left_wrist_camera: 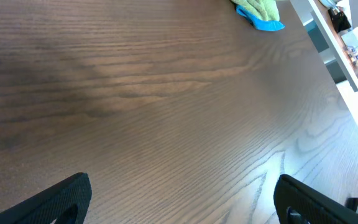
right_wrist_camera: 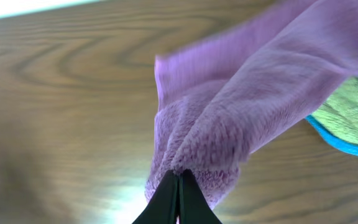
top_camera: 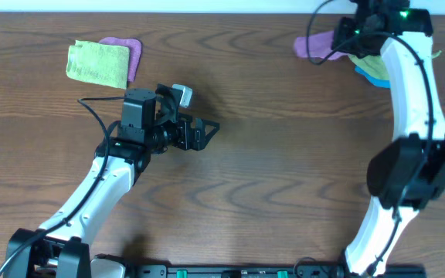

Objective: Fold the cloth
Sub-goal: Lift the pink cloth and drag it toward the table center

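One held cloth (right_wrist_camera: 229, 118), two green cloths (top_camera: 97, 63) (right_wrist_camera: 353, 112)

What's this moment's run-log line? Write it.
right gripper: shut on cloth | left gripper: open, empty | fold: not yet done

light: bright, even | glare: table (right_wrist_camera: 126, 199) | blur: cloth (right_wrist_camera: 241, 124) edges

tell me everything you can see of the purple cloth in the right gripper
The cloth is lilac, fuzzy microfibre, bunched into soft folds. The right gripper is shut on a pinched edge, and the rest trails toward the lime-green cloth and blue cloth at the table's far right. No label shows.
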Motion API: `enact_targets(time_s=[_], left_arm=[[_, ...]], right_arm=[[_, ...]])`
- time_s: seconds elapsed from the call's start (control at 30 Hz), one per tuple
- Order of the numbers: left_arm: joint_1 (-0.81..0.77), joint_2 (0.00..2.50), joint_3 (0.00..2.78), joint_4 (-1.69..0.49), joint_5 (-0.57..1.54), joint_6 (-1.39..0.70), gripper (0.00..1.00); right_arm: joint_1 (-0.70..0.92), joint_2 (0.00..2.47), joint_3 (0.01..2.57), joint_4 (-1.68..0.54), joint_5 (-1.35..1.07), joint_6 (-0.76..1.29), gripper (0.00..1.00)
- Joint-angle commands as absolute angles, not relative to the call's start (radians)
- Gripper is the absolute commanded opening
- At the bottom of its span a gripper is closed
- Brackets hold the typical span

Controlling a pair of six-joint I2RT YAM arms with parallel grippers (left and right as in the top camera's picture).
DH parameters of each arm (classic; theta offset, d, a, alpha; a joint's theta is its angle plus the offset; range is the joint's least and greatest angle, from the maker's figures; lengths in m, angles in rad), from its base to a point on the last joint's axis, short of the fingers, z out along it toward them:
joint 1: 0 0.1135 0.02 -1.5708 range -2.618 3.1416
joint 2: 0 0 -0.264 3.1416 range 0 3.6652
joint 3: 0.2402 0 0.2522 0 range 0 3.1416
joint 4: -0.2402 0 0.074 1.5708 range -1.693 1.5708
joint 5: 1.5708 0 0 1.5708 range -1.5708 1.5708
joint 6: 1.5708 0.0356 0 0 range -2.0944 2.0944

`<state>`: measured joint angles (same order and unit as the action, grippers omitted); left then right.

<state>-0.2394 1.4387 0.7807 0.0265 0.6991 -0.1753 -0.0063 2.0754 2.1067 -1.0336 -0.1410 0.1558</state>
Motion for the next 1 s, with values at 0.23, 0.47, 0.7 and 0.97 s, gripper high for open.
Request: enact_targets(time_s=[0.23,0.47,0.7,0.97], left_arm=[[-0.240,1.441,0.802,0.031,0.733,-0.160,0.95],[-0.183,1.419,0.802,-0.010,0.786,-0.160,0.95],[0.045,1.254,0.802,-0.162,0.899,-0.149,0.95],[0.106,0.876,0.802,-0.475,0.779,-0.015,0.95]], right_arm=[[0.183,1.924,2.129,-1.188,-0.117,0.141,0.02],[0.399,1.915,2.129,-1.213,0.001,0.187,0.02],[0.503,1.890,2.129,-1.187,0.012,0.199,0.01],[0.540,1.783,2.129,-1.195,0.139,0.216,0.01]])
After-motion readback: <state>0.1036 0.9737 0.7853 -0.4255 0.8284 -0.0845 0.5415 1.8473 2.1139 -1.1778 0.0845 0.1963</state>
